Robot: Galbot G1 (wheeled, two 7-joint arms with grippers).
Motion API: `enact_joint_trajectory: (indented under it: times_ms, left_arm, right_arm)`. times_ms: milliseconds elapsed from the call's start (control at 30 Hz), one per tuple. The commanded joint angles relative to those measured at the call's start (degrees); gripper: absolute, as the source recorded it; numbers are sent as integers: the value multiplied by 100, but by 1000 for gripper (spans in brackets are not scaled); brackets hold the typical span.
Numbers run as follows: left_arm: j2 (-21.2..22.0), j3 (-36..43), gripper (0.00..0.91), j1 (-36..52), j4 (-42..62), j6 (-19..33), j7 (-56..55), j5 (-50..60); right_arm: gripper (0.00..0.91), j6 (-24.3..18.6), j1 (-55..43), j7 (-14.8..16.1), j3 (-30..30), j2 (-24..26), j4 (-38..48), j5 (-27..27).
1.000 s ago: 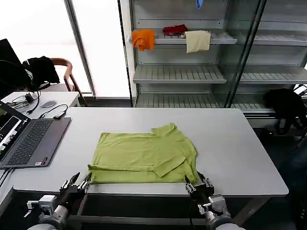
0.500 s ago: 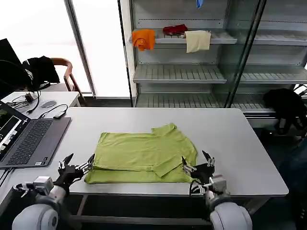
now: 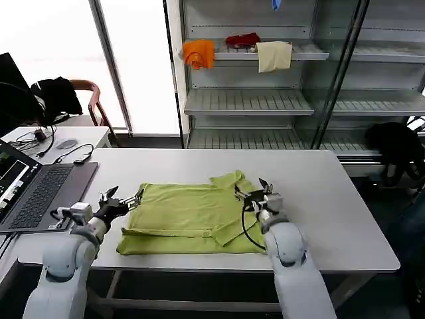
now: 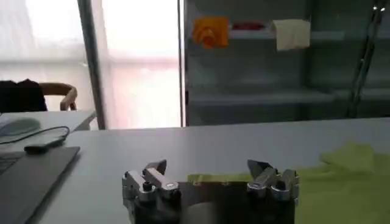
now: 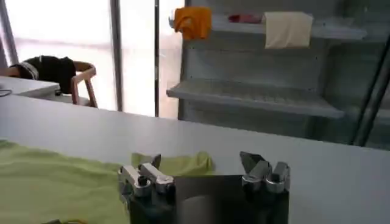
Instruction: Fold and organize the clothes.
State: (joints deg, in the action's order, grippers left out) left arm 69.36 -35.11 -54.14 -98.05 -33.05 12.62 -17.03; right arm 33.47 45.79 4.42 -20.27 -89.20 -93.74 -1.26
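The clothes, one lime yellow-green T-shirt (image 3: 192, 214), lie flat in the middle of the white table (image 3: 332, 199), with a sleeve turned in and the collar toward the far right. My left gripper (image 3: 123, 199) hovers open at the shirt's far left corner, with nothing between its fingers. My right gripper (image 3: 253, 190) hovers open just above the collar end. In the left wrist view the left gripper (image 4: 207, 170) faces the shirt's edge (image 4: 341, 179). The right wrist view has the right gripper (image 5: 202, 162) over the table with the T-shirt's far sleeve just ahead.
An open laptop (image 3: 41, 197) sits on the table's left end. Behind it are a side table with cables (image 3: 63, 141) and a chair with a black garment (image 3: 56, 94). Shelves at the back hold orange (image 3: 198, 53), red (image 3: 242, 41) and cream (image 3: 273, 56) cloths.
Both arms have risen from near the table's front edge and moved forward over the shirt, the left to its far left corner and the right to the collar. The shirt has not moved.
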Motion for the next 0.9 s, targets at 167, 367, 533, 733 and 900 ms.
enact_joint_trajectory:
  times_ms: [167,367,533,733,900]
  left_arm:
    - [35,484,907,1249,1824,-13,139,468]
    - [120,514,907,1288,1946,-12,193,587]
    - [116,519,907,1386,2140,-8,215,666]
    - [165,518,907,1404,2239,-6,236,718]
    - [224,526,907,1407,2237,-7,241,747]
  right_arm:
    - [907,-21,-1495,58,-177,-580,2332,-426]
    - [907,-28,-1538,27,-241,-580,2527,-428]
    - [907,-33,-1606,-12,-272,-580,2702,-426]
    - [907,-37,-1709,-32,-290,-580,2876,-411]
    - [907,-37,-1772,-41,-279,-580,2998,-419]
